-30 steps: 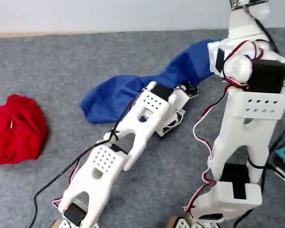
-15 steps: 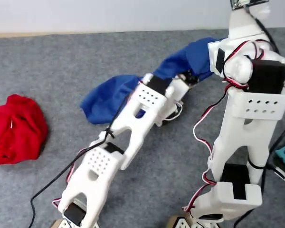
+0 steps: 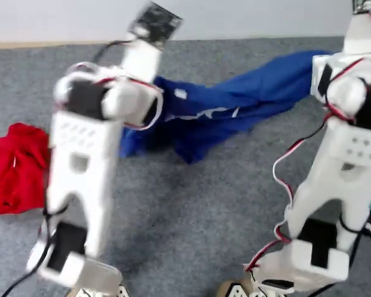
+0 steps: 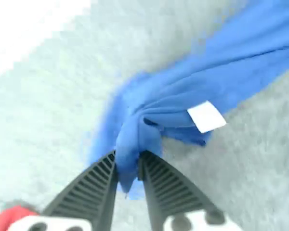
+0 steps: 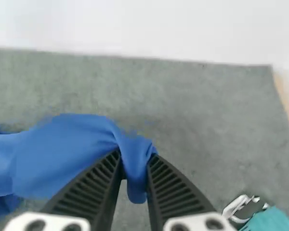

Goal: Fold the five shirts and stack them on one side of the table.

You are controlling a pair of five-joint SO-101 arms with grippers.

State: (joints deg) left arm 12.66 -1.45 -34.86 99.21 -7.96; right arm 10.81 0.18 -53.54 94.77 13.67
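Shirt (image 3: 235, 111), blue, pinched at two ends. Left gripper (image 4: 127, 168) clenched on a bunched corner, cloth squeezed between the ribbed jaws, a white tag (image 4: 206, 117) just beyond on the fabric. Right gripper (image 5: 133, 178) likewise clamped on the opposite end, a fold of blue poking out between the jaws. Between the two, drawn into a long band across the far part of the table (image 3: 204, 216), twisted rather than flat; resting on the grey cover or just above it, hard to tell. Well apart at the left edge, a red shirt (image 3: 18, 167), crumpled and unfolded. Beside the right arm's base, a teal object (image 5: 272, 219), too cut off to identify.

Step in hand, by the look of it: stretching one shirt out ahead of any fold. No folded stack anywhere, so early in the task. Next move likely calls for lowering both ends together under tension so the cloth lands flat, working out the twist, then releasing and regripping along an edge for the fold.
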